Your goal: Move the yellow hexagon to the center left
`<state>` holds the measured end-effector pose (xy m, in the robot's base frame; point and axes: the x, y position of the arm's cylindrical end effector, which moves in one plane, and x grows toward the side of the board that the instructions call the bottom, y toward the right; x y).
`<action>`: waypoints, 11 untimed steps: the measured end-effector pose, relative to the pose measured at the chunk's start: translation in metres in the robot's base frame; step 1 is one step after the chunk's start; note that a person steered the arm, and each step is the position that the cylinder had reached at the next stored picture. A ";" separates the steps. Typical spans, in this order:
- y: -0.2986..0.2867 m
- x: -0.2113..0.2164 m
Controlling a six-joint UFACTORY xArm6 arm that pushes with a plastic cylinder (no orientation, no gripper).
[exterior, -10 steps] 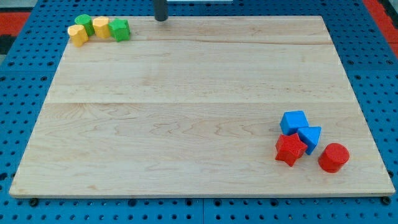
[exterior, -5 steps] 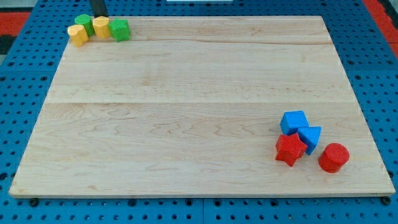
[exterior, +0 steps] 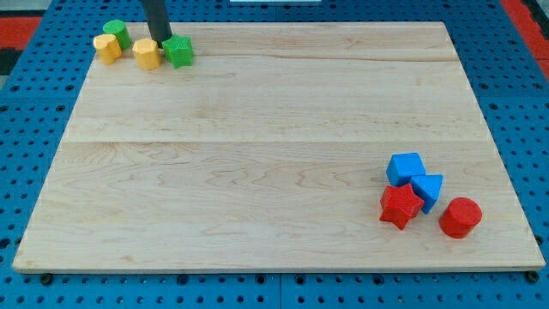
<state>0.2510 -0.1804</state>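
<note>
The yellow hexagon (exterior: pixel 147 54) lies near the view's top left corner of the wooden board (exterior: pixel 274 146). My tip (exterior: pixel 161 39) stands just above and right of it, between it and the green star-like block (exterior: pixel 180 51), touching or almost touching both. A second yellow block (exterior: pixel 107 47) and a green cylinder (exterior: pixel 117 33) sit further to the view's left.
At the view's lower right lie a blue cube (exterior: pixel 405 168), a blue block (exterior: pixel 427 190), a red star (exterior: pixel 400 207) and a red cylinder (exterior: pixel 461 217). Blue pegboard surrounds the board.
My tip moved left along the top edge, then down and right into the cluster. The yellow hexagon slid down and a little right; the green star-like block shifted right and down.
</note>
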 end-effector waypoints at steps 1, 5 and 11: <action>-0.010 0.008; -0.043 0.046; -0.053 0.072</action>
